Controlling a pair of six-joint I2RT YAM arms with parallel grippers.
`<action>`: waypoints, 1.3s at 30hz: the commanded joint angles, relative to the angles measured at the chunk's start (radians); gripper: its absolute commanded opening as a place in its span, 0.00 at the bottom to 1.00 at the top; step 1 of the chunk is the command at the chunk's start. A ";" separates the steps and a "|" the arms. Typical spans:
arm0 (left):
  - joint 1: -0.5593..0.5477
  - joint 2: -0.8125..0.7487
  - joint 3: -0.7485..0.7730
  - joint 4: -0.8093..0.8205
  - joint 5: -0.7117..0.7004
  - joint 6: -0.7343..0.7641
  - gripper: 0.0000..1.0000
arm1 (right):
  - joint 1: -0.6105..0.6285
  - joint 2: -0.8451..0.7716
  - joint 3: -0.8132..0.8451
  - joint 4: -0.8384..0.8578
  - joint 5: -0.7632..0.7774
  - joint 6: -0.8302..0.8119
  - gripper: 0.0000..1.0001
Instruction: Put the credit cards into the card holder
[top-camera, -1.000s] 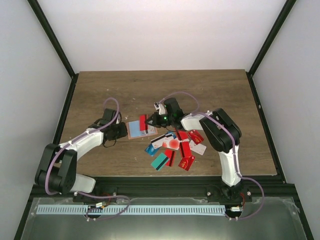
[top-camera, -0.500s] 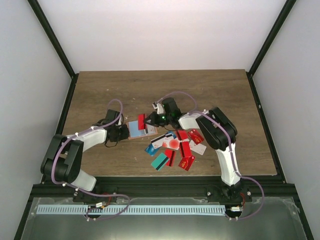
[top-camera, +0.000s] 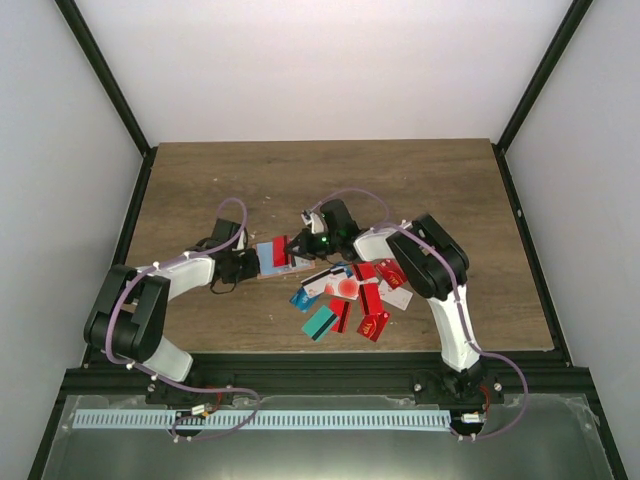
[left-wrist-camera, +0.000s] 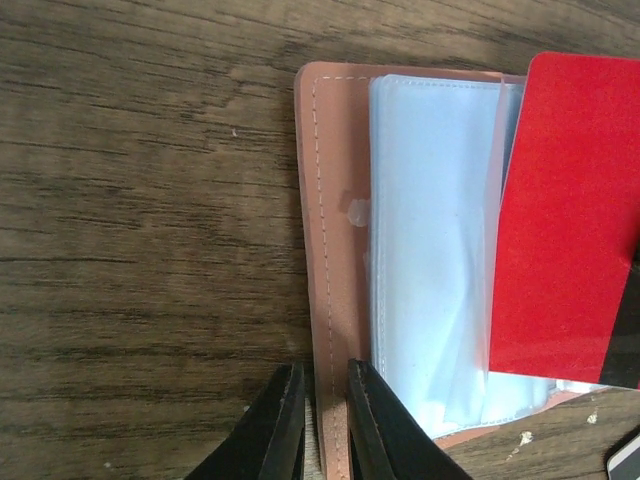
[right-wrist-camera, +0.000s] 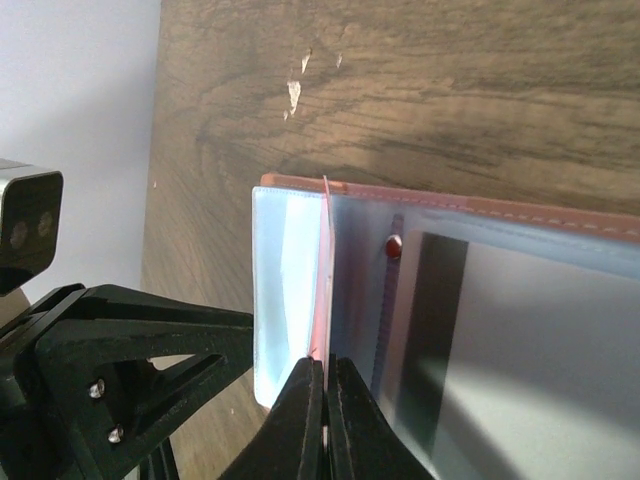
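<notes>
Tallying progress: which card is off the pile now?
The red card, pinched edge-on in the right end effector over the open card holder; a white card is already in the holder, and the rest lie in the pile.

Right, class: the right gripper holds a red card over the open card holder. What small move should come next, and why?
Probably ease the right gripper onward so the red card slips into a clear sleeve. The card lies over the sleeves, not yet pocketed, and the left gripper is closing on the border of the card holder to steady it.
</notes>
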 joint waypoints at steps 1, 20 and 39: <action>0.006 0.010 0.009 0.010 0.018 0.023 0.15 | 0.018 0.026 0.038 -0.045 -0.040 0.009 0.01; 0.007 0.018 0.010 -0.004 0.031 0.059 0.14 | 0.020 0.120 0.183 -0.175 -0.127 -0.055 0.01; 0.021 0.035 0.015 -0.016 0.032 0.083 0.13 | 0.010 0.170 0.314 -0.402 -0.206 -0.231 0.01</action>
